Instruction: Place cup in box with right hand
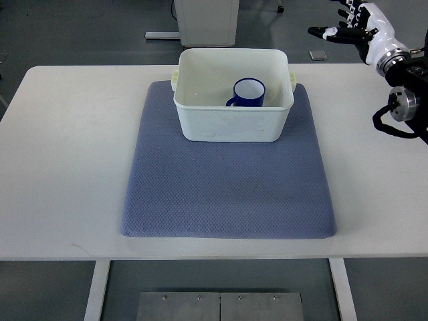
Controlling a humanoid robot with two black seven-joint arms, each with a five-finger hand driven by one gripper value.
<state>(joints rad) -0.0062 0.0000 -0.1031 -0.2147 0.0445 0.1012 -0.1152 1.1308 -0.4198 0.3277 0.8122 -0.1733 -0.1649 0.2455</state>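
A white counter [60, 167] fills most of the frame, with a blue-grey mat [227, 194] spread across its middle. On the mat's upper part stands a white box [234, 124], open at the top. Inside it, toward the right, a blue cup [249, 92] stands upright, white within. In the upper right corner the right hand [351, 27] hangs above the counter's far edge, fingers spread and empty, well apart from the box.

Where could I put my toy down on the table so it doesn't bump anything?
Lots of room: the blue mat in front of the white box, and the bare table left and right of the mat. Inside the box, the blue cup takes the right side.
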